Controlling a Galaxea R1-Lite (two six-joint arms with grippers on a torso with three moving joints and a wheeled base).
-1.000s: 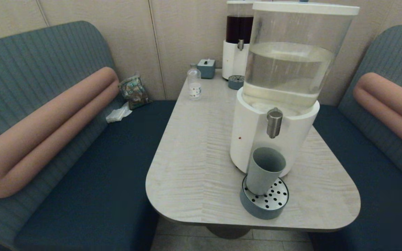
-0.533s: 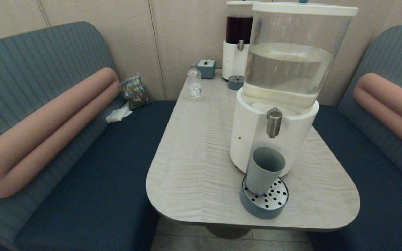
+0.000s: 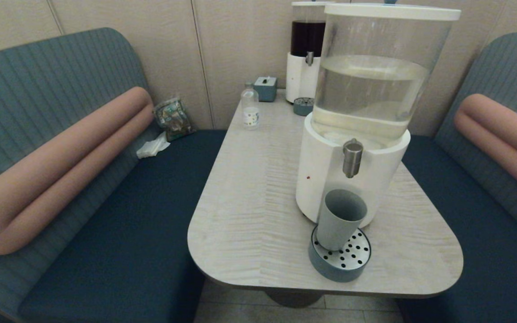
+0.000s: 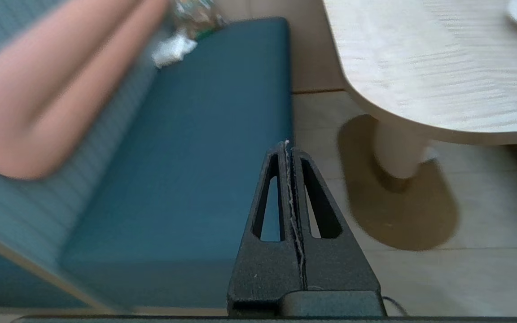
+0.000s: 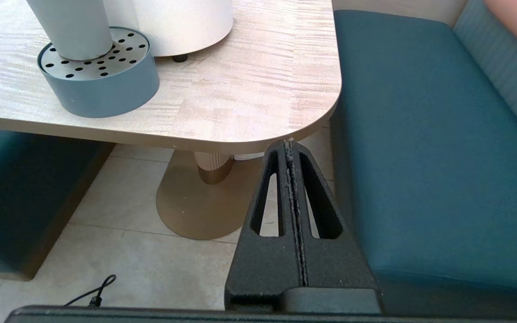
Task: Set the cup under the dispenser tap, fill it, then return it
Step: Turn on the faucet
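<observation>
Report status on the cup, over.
Left gripper shut, low beside the bench. Right gripper shut, below the table edge. Cup upright on drip tray under the tap.

A café booth: padded benches [image 3: 83, 188] flank my claws; ahead, drink dispensers [image 3: 366, 112] on a wooden table [image 3: 249, 215].

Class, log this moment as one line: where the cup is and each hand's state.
cup: upright on drip tray, below dispenser tap | left hand: shut, below table, moving | right hand: shut, below table edge, idle

Upright cup [image 3: 340, 218] under dispenser tap [image 3: 352, 158]
</observation>
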